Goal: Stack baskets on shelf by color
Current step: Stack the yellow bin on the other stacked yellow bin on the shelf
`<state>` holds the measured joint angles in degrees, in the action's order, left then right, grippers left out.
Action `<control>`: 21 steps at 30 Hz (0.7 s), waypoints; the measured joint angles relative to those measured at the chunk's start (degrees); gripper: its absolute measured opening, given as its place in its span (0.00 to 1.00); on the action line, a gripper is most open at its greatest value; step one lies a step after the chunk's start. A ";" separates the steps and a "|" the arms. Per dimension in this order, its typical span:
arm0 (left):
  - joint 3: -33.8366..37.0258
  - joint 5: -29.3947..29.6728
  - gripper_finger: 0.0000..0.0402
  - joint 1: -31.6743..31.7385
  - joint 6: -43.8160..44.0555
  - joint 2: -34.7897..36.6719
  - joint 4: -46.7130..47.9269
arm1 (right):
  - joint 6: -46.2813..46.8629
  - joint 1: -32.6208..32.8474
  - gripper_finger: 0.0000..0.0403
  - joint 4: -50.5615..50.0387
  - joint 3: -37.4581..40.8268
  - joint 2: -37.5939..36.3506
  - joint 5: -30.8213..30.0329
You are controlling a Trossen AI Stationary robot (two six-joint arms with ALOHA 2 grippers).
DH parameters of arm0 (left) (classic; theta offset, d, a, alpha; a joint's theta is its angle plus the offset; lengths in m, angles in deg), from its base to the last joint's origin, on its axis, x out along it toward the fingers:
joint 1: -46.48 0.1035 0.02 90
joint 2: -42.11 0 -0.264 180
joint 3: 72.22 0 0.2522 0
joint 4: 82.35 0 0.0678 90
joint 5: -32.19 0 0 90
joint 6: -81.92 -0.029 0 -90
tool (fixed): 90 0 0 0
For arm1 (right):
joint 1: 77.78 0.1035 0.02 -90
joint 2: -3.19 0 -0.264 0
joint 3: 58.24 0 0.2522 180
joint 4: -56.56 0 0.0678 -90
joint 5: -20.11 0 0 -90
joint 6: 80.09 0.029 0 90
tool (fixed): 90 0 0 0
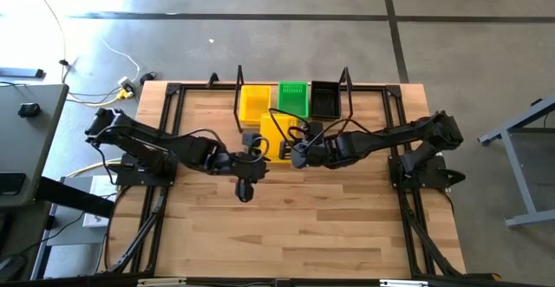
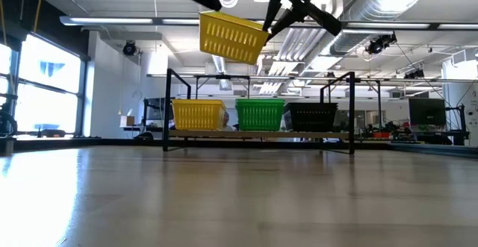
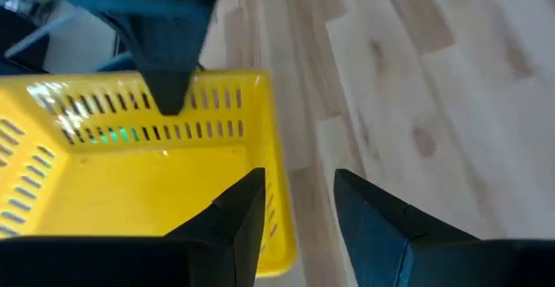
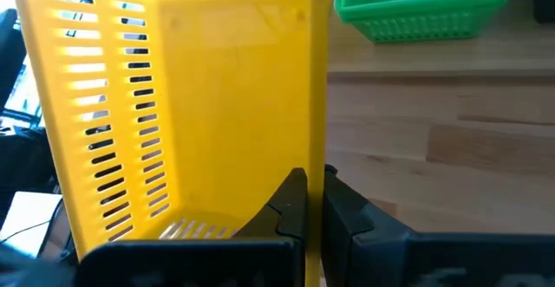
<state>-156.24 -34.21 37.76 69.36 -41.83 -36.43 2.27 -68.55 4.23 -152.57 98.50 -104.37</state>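
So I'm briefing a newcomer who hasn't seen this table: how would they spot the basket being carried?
Find the wooden shelf with its black wire frame at the table's far edge. Just in front of it, the right tool holds a yellow plastic mesh-sided basket by its rim. It is the only one airborne and tilted; the others sit on the shelf.

Industrial lab: exposed ceiling ducts (image 2: pixel 418 8), concrete floor (image 1: pixel 260 27).

A large yellow basket (image 4: pixel 199 96) with slotted sides fills the left and centre of the frame. At bottom centre, the right gripper (image 4: pixel 314 205) pinches its wall between two dark fingers. A green basket (image 4: pixel 416 5) sits at upper right on a wooden surface (image 4: pixel 434 122).
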 joint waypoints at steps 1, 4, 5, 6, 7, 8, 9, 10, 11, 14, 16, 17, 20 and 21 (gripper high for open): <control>0.00 0.36 0.32 0.22 -0.40 -0.72 0.16 | -0.27 -0.08 0.00 0.20 0.00 0.00 0.02; 0.00 4.25 0.32 0.55 -0.68 -2.56 0.20 | -0.34 -0.26 0.00 0.44 0.00 0.00 0.04; 0.00 5.74 0.32 0.59 -0.71 -2.99 0.16 | -0.35 -0.26 0.00 0.42 0.00 0.00 0.04; 0.00 7.12 0.32 0.71 -0.91 -3.39 0.27 | -0.34 -0.26 0.00 0.44 0.00 0.00 0.04; 0.00 7.96 0.32 0.86 -1.35 -3.87 0.22 | -0.36 -0.28 0.00 0.44 0.00 0.00 0.04; 0.00 8.40 0.32 0.98 -1.90 -4.27 0.33 | -0.36 -0.31 0.00 0.46 0.00 0.00 0.04; 0.00 8.62 0.32 1.20 -2.52 -4.64 0.58 | -0.36 -0.31 0.00 0.44 0.00 0.00 0.04; 0.00 8.60 0.32 1.36 -2.94 -4.93 0.76 | -0.36 -0.30 0.00 0.46 0.00 0.00 0.03; 0.00 8.60 0.32 1.56 -3.10 -5.22 0.95 | -0.36 -0.28 0.00 0.44 0.00 0.00 0.04; 0.00 8.56 0.32 1.89 -3.10 -5.53 1.09 | -0.37 -0.26 0.00 0.46 0.00 0.00 0.04; 0.00 8.60 0.30 1.98 -3.10 -5.49 0.99 | -0.54 -0.26 0.00 0.46 0.00 0.00 0.04; 0.00 8.58 0.29 2.05 -3.10 -5.49 1.01 | -0.92 -0.26 0.00 0.53 0.00 0.00 0.06; 0.00 8.53 0.21 2.35 -3.10 -5.49 1.03 | -1.41 -0.26 0.00 0.81 0.01 0.00 0.01; 0.00 8.41 0.17 2.51 -3.10 -5.49 1.06 | -1.44 -0.26 0.00 1.00 0.02 0.00 -0.03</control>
<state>-156.24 -25.79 40.28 66.26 -47.32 -35.37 0.84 -68.81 5.23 -152.55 98.50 -104.40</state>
